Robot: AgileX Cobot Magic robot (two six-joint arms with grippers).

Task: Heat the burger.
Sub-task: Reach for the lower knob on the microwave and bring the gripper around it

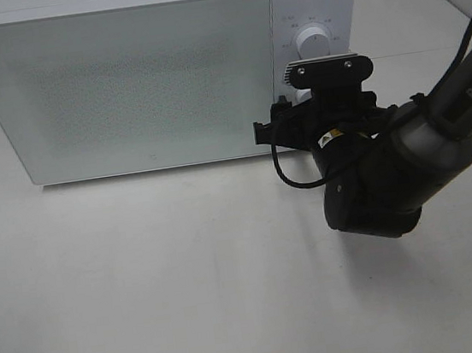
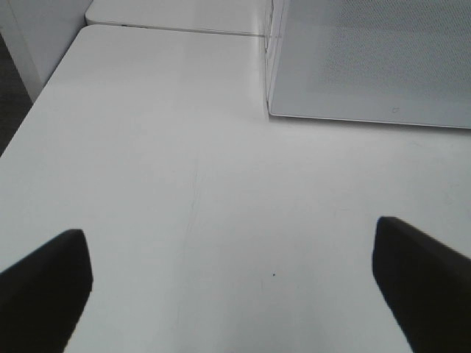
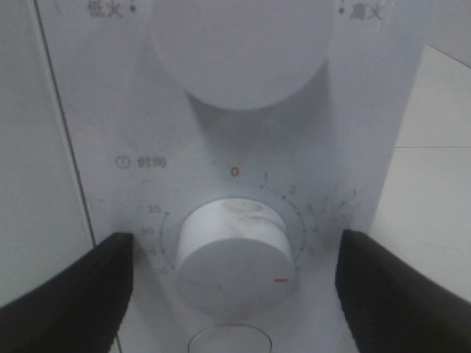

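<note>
I can't find the burger in any of my views, so I can't tell where it is. The microwave [image 1: 121,79] has its door [image 1: 130,86] shut, and the speckled panel shows nothing behind it.

My right gripper [image 3: 234,272] is up against the microwave's control strip, beside the door. Its dark fingers [image 3: 66,294] stand apart on either side of the lower dial [image 3: 234,254] with a gap on both sides, so it isn't touching the dial. The red mark [image 3: 280,280] on that dial sits well round clockwise from the orange zero [image 3: 235,171] of the printed scale. The larger dial [image 3: 239,51] is just above it on the same strip.

From the high camera, the right arm [image 1: 435,117] reaches in toward the microwave's front right corner. Its wrist camera mount [image 1: 326,71] covers most of the lower dial.

My left gripper [image 2: 234,287] hangs wide open over the bare white counter [image 2: 184,184] in front of the microwave. It holds nothing, and a lower front corner of the microwave lies ahead of it.
</note>
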